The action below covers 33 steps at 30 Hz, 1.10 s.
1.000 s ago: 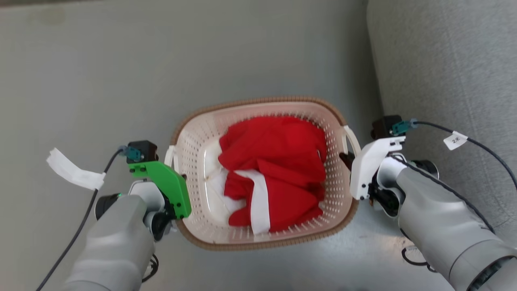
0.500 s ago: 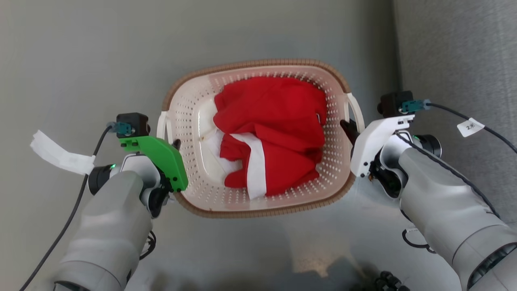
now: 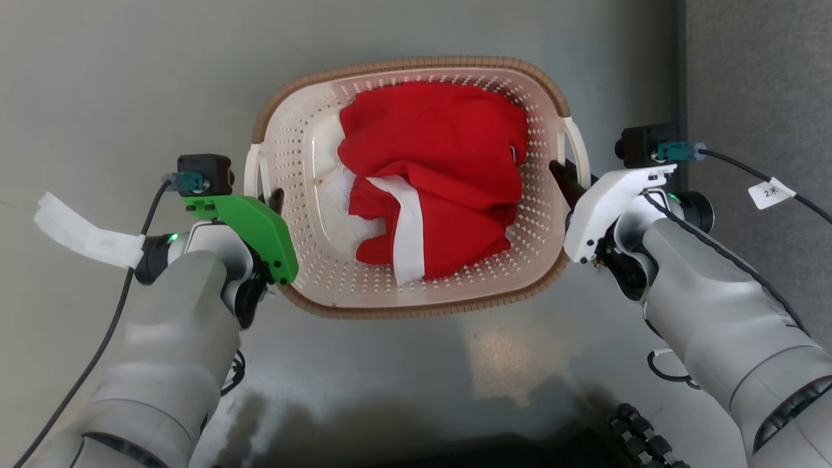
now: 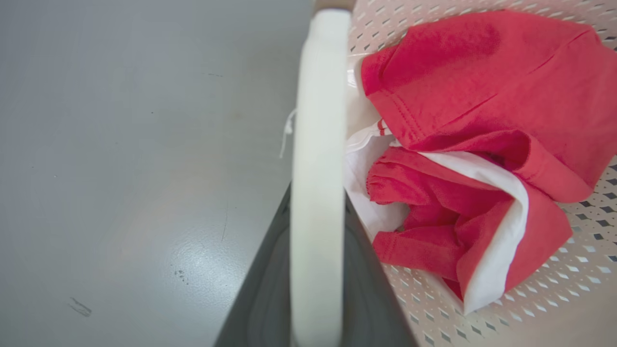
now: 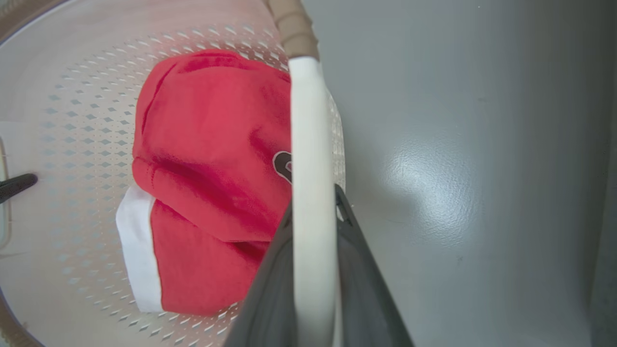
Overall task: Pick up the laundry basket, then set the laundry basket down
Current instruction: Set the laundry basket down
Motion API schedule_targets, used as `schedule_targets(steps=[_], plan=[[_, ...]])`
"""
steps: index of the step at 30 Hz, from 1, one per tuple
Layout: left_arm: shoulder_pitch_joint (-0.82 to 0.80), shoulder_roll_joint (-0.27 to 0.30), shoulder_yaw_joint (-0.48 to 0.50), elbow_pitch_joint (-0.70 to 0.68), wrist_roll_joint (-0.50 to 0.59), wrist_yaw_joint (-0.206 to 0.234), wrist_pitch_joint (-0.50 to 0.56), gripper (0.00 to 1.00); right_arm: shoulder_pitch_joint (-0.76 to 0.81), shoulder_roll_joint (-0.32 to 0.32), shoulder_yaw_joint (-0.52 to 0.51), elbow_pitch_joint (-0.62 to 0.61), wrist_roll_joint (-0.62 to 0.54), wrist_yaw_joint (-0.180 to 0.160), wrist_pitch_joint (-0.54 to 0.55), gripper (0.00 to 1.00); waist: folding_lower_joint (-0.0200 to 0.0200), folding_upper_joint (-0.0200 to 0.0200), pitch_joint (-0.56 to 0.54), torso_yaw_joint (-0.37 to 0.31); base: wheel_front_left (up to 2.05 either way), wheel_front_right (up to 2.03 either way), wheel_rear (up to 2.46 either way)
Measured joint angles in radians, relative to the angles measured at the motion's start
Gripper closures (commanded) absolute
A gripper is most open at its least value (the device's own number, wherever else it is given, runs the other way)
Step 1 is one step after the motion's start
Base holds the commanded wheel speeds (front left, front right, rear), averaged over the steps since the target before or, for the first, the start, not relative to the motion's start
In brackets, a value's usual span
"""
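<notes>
Nearest the head camera, the pale grey left forearm (image 3: 175,325) rises from 7 o'clock and the pale grey right forearm (image 3: 708,292) from 4 o'clock, both pointing toward the middle. Ahead of the left one, under a green plastic cover (image 3: 257,227), the left gripper (image 3: 273,198) sits at the 9 o'clock side of the small cream-white perforated plastic laundry basket (image 3: 296,175) with its brown woven-look rim band. The wrist view shows its two dark jaws pressed on either side of the left white loop handle (image 4: 315,144), gripping it. Under a white plastic cover (image 3: 608,198), the right gripper (image 3: 564,179) meets the basket's 3 o'clock side, and its jaws likewise clamp the right white loop handle (image 5: 308,168).

Between the arms the basket sits level, toward 12 o'clock of the head view, over the smooth grey floor (image 3: 130,78); whether it touches the floor I cannot tell. Inside, a crumpled red garment with white bands (image 3: 442,169) fills the middle and the 3 o'clock half. Farthest off, at 2 o'clock, stands a grey fabric-covered surface (image 3: 760,78).
</notes>
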Motion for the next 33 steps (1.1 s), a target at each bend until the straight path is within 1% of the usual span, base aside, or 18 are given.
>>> schedule_targets(steps=[18, 33], plan=[[-0.063, -0.004, -0.010, 0.024, 0.009, 0.000, -0.047, 1.00, -0.053, 0.001, 0.012, 0.017, 0.020, 0.000, -0.038, 1.00, 0.0000, 0.0000, 0.113, 0.008, 0.00, 0.00, 0.00], [-0.070, -0.006, -0.021, 0.044, 0.009, -0.002, -0.061, 1.00, -0.061, 0.006, 0.024, 0.031, 0.041, 0.000, -0.047, 1.00, 0.0000, 0.0000, 0.134, 0.011, 0.00, 0.00, 0.00]])
